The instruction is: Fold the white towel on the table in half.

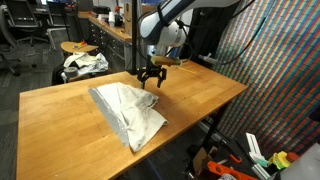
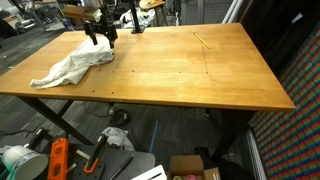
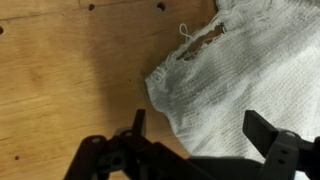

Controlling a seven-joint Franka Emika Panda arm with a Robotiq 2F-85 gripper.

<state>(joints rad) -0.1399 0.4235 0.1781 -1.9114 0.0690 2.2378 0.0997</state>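
Observation:
The white towel (image 1: 130, 113) lies crumpled on the wooden table (image 1: 60, 115). It also shows in an exterior view (image 2: 70, 66) near the table's far left corner. My gripper (image 1: 151, 76) hangs just above the towel's far end, also seen in an exterior view (image 2: 100, 38). In the wrist view the gripper (image 3: 200, 130) is open, its two fingers spread over the towel (image 3: 250, 70) near a frayed corner. Nothing is held between the fingers.
A thin stick (image 2: 203, 41) lies on the far side of the table (image 2: 190, 70). A chair with cloth on it (image 1: 83, 62) stands behind the table. Bins and tools (image 2: 60, 158) lie in front of the table.

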